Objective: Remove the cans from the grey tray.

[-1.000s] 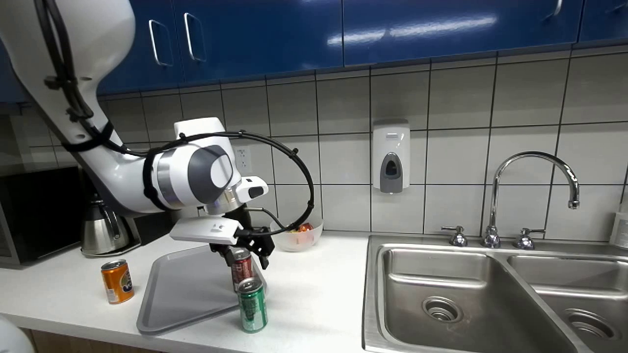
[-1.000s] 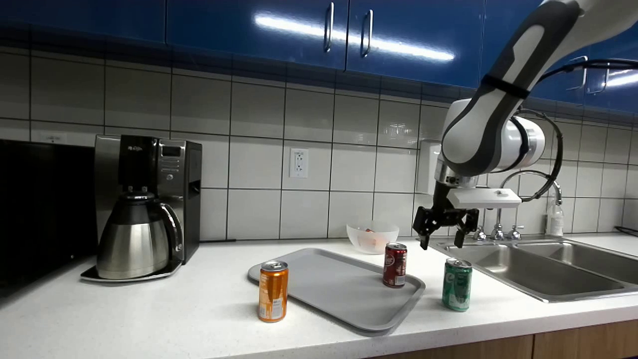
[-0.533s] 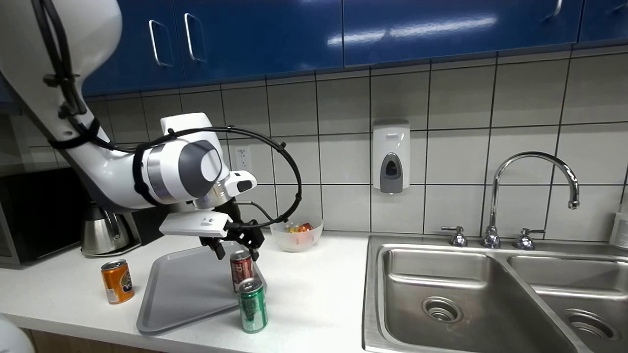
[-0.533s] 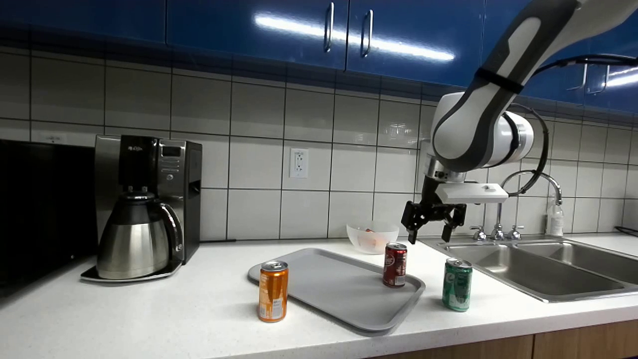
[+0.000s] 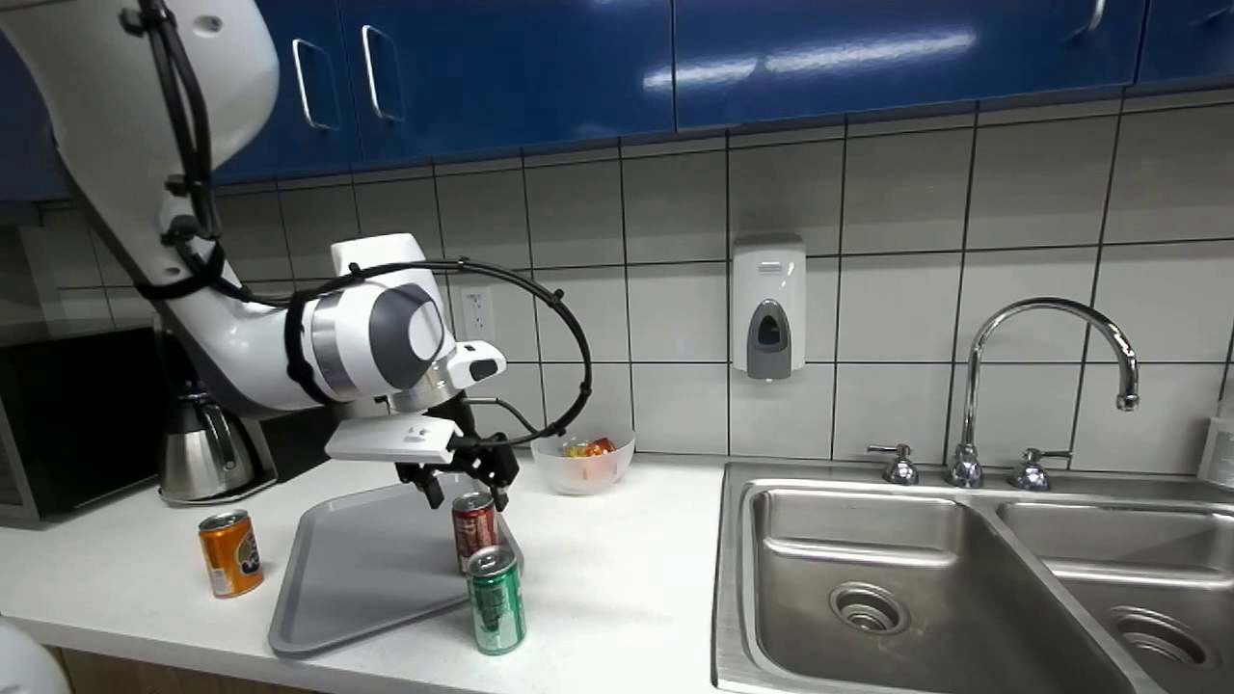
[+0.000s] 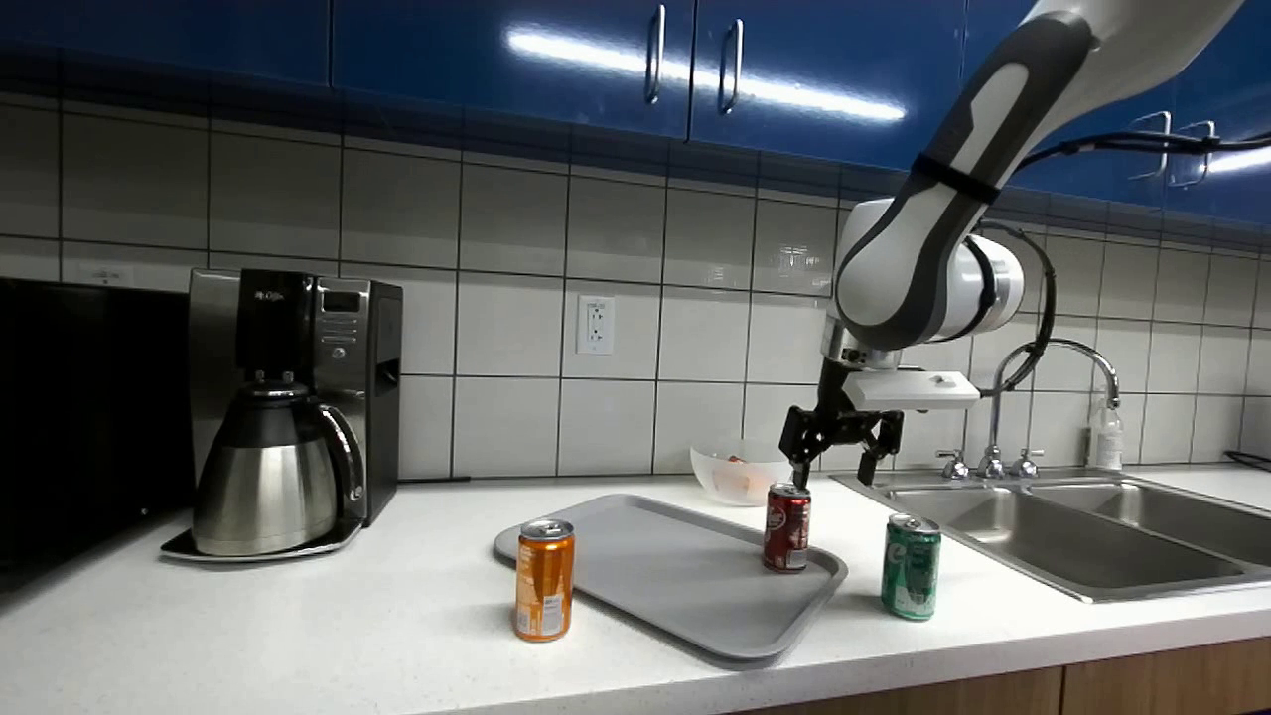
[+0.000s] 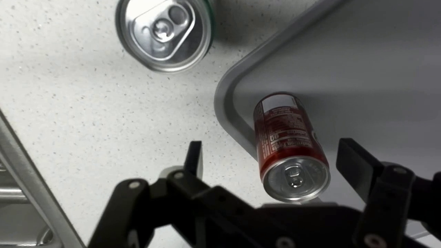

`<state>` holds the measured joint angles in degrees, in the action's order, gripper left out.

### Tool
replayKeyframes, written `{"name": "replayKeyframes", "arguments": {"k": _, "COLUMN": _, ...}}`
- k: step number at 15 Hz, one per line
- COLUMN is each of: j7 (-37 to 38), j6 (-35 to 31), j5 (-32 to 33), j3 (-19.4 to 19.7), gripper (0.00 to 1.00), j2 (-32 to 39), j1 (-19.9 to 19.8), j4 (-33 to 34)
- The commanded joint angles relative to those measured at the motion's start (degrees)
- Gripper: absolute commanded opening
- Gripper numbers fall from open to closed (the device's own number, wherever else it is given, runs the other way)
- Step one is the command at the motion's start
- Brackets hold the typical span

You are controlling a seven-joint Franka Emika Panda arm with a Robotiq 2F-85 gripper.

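End effector [image 6: 834, 480] hangs, fingers [image 7: 356, 163] apart, near the red can [image 6: 786, 531] on the grey tray [image 6: 655, 571].

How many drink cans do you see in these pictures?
3. The red can stands on the grey tray, near one corner; the green can and the orange can stand on the counter, off the tray. No other can shows.

In an exterior view the tray [image 6: 650, 566] lay on the counter [image 6: 298, 636], one can [image 6: 787, 536] upright on it near its right corner. A second can [image 6: 544, 586] stood before the tray's left end, a third can [image 6: 911, 571] right of the tray. Well left of it stood the coffee pot [image 6: 266, 492]; behind its right part, the bowl [image 6: 725, 482]; farther right, the sink [image 6: 1082, 541]. The gripper [image 6: 834, 479] hung above, by the tray's right end.
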<state>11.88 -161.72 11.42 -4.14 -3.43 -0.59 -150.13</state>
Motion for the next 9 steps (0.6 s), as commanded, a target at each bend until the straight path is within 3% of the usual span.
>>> {"name": "replayKeyframes", "arguments": {"k": 1, "j7": -2.72, "j6": 1.09, "j5": -2.96, "j3": -0.16, "gripper": 1.0, "j2": 5.06, "j1": 1.94, "j4": 5.17}}
{"name": "replayKeyframes", "arguments": {"k": 9, "j7": -6.11, "j6": 1.93, "j5": -4.48, "j3": 0.43, "gripper": 1.0, "j2": 10.94, "j1": 4.03, "j4": 11.5}}
